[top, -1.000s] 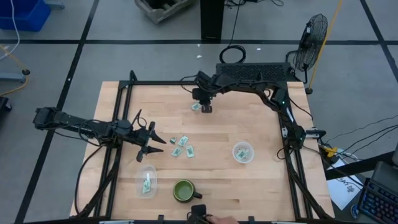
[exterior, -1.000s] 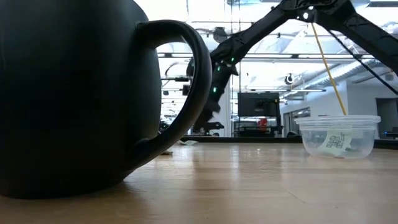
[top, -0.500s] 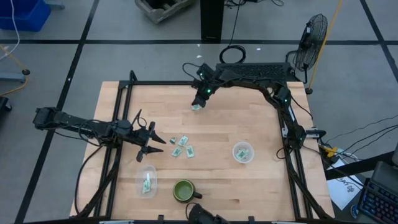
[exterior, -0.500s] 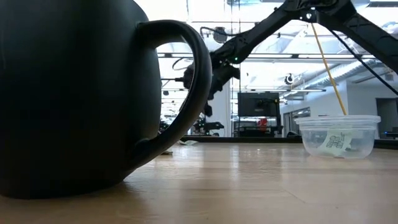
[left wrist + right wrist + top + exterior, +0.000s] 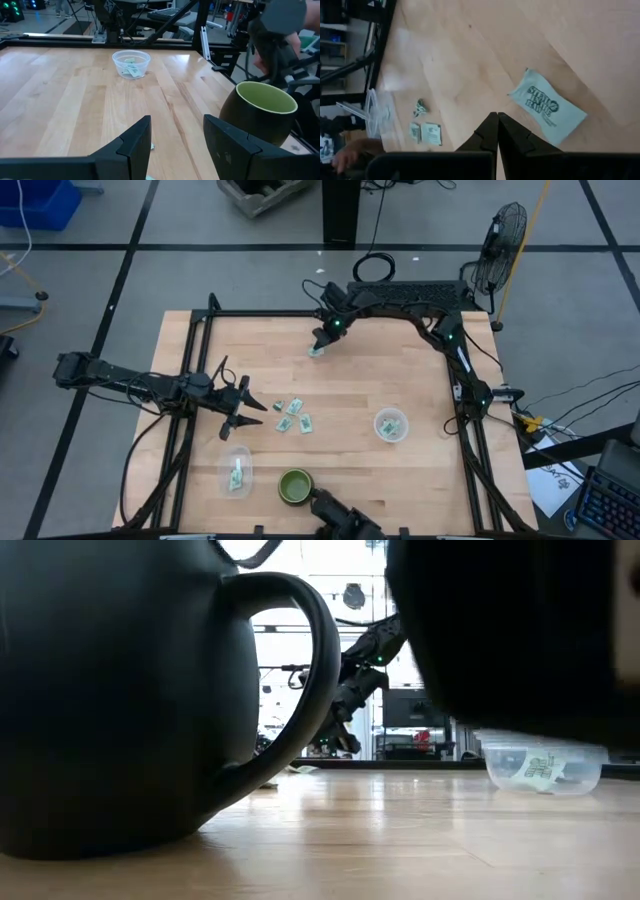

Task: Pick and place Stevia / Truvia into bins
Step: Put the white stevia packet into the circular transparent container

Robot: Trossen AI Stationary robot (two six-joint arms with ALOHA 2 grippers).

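Note:
Several pale green packets (image 5: 290, 417) lie flat mid-table, and one more packet (image 5: 316, 351) (image 5: 547, 107) lies alone near the far edge. My right gripper (image 5: 321, 343) (image 5: 496, 120) hangs shut just above the table beside that lone packet and touches nothing. My left gripper (image 5: 254, 411) (image 5: 175, 145) waits open, well above the table to the left of the cluster. The clear left cup (image 5: 237, 470) holds one packet. The clear right cup (image 5: 391, 425) (image 5: 131, 62) (image 5: 545, 768) holds a few.
A dark green mug (image 5: 295, 487) (image 5: 260, 115) (image 5: 120, 690) stands near the near edge between the cups. A person's hand with a dark object (image 5: 340, 520) (image 5: 277, 35) reaches in beside it and blocks the low view's upper right. Black rails frame the table.
My right gripper has shut and turned above the table beside the lone far packet, which stays where it lay. A person's hand with a dark object has come in over the near edge by the mug, covering part of the low view.

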